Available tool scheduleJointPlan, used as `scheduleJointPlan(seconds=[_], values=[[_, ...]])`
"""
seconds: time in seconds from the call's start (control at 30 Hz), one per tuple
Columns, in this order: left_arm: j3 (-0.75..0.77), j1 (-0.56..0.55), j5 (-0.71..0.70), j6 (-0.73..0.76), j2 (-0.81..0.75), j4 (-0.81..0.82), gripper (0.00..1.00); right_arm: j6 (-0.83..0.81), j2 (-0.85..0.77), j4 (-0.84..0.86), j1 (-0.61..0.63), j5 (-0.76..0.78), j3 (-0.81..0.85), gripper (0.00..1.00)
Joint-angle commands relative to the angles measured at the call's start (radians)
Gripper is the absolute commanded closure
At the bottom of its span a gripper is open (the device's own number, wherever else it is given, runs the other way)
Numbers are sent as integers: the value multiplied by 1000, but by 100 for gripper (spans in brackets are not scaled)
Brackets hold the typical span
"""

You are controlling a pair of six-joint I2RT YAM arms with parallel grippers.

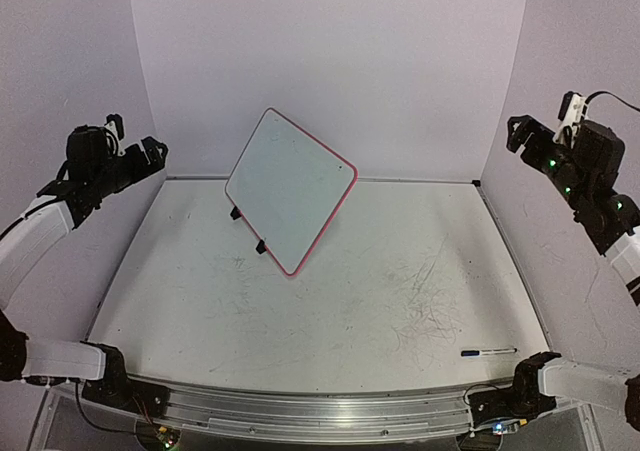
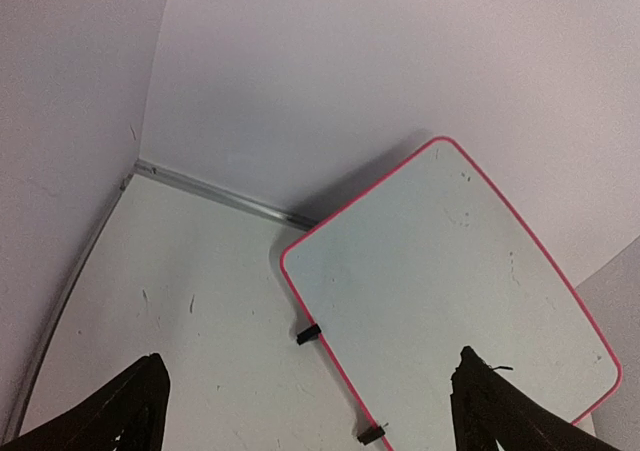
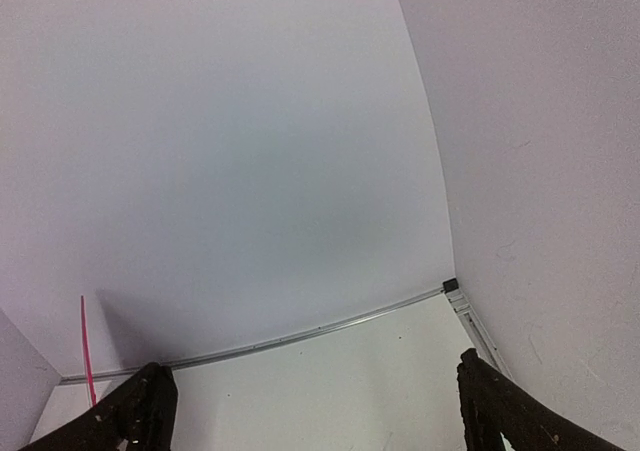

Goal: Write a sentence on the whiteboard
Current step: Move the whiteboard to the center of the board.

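The whiteboard (image 1: 290, 186) stands tilted on the scratched white table (image 1: 350, 301), with the pale wall (image 1: 330, 51) just behind it. The left gripper (image 2: 308, 359) and right gripper (image 3: 310, 363), on either side of it, are wide open and hold nothing.

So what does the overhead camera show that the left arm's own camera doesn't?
Only overhead: the pen lying at the near right of the table, and the right claw, open. Only the left arm's camera: the left claw up close, fingers spread wide. Both: the whiteboard, red-rimmed, propped at an angle, no sentence on it, with its black clip feet.
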Motion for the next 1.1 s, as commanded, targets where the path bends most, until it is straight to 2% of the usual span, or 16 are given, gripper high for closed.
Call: scheduleJointPlan(seconds=[0.0,0.13,0.3,0.43,0.53,0.63,0.77,0.9,1.07], values=[[22,1,128,16,102,-96,1,-22,39,15,-2,-217,-43,2],[-8,3,188,17,191,-109,1,-13,66,18,-2,-327,-91,2],[-19,6,246,50,294,-104,1,-2,78,19,-2,-354,-142,2],[15,5,373,51,407,-67,15,0,80,18,-2,-358,-161,2],[48,-2,504,8,505,6,28,-1,89,19,-2,-363,-159,2],[91,-52,554,-1,586,47,39,2,92,21,-2,-377,-157,2],[155,-154,553,71,675,52,47,9,84,27,-2,-390,-162,2],[179,-161,531,79,739,75,49,12,64,26,-2,-391,-149,2],[238,-173,581,72,850,91,53,7,40,25,-2,-383,-132,2]])
